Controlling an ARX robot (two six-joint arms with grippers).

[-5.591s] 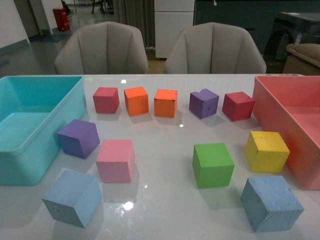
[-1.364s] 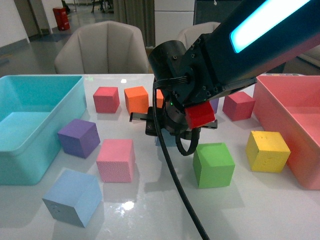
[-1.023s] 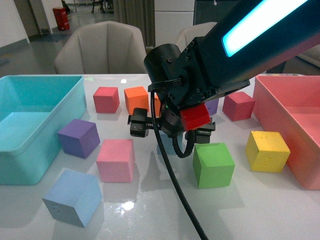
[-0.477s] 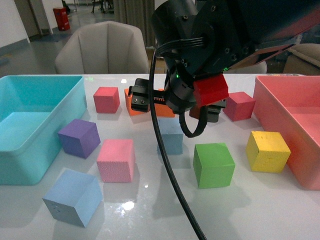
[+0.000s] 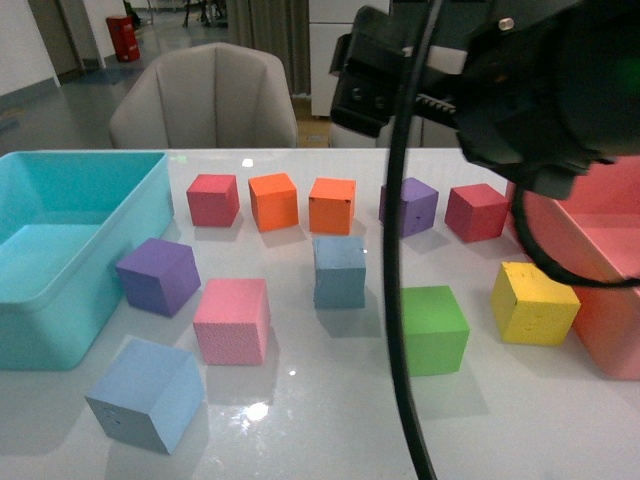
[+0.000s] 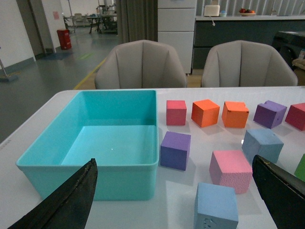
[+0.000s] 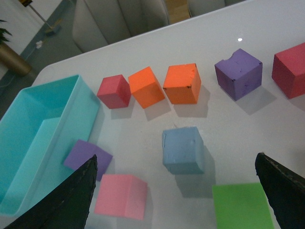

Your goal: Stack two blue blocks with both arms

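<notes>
The duller blue block sits alone on the table's middle; it also shows in the right wrist view and the left wrist view. The lighter sky-blue block sits at the front left, well below my left gripper, which is open and empty and does not show in the front view. My right gripper is open and empty, raised high to the right of the middle block. The right arm fills the upper right of the front view, its black cable hanging in front of the green cube.
A turquoise bin stands at the left and a pink bin at the right. A back row holds red, two orange, purple and red cubes. Purple, pink, green and yellow cubes lie nearer.
The duller blue block went from the front right to the table's middle. My right gripper moved off it and back to the right.
</notes>
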